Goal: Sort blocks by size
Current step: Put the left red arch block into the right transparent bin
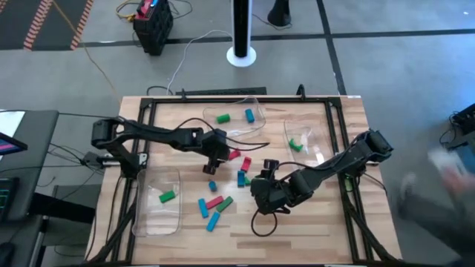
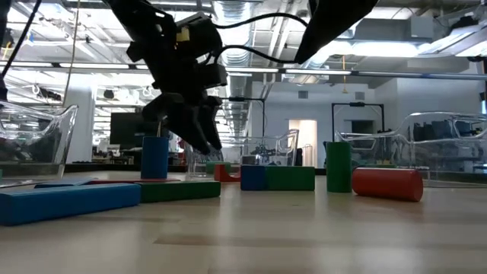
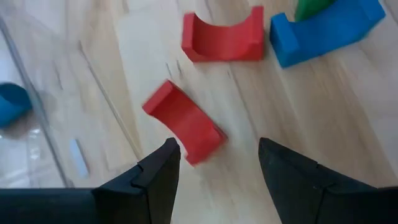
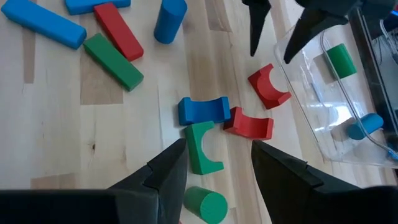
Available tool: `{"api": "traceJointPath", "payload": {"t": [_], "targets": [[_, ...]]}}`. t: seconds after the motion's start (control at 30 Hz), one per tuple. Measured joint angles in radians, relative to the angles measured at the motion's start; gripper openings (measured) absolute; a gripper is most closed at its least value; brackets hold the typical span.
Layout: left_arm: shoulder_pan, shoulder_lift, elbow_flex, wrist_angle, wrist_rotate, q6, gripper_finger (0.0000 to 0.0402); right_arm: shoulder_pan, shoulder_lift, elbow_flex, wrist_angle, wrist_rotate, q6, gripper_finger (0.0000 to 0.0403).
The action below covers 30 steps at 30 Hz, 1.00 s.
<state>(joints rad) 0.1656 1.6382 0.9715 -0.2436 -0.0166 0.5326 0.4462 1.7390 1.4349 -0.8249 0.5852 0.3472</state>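
Here the left pincer (image 3: 214,163) hovers wide over a red arch block (image 3: 183,121). The block's long axis runs slantwise across the gap. The right pincer (image 4: 217,163), also wide, is farther off.

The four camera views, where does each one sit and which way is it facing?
High view: overhead, straight down on the wooden table; both arms show.
Low view: tabletop height, level across; one arm descends.
Left wrist view: over the open left fingers, above a curved red block.
Right wrist view: past the open right fingers, down on the blocks.
Shared: that curved red block also shows in the right wrist view, by the clear plastic tray.
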Motion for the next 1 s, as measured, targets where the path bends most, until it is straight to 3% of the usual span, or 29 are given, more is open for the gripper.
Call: {"api": "traceJointPath", "payload": {"t": [0.2,0.43,1.0], "targets": [[0.046,0.000,0.001,0.026,0.089,0.016,0.0201,0.005,0.000,0.000,-0.002,0.000,0.004,0.0207],[0.062,0.050,0.003,0.030,0.116,0.026,0.0176,0.012,0.000,0.000,-0.006,0.000,0.028,0.0207],[0.056,0.098,0.000,0.073,0.068,0.038,0.0174,0.038,0.000,0.000,-0.008,-0.002,0.049,0.0207]]}}
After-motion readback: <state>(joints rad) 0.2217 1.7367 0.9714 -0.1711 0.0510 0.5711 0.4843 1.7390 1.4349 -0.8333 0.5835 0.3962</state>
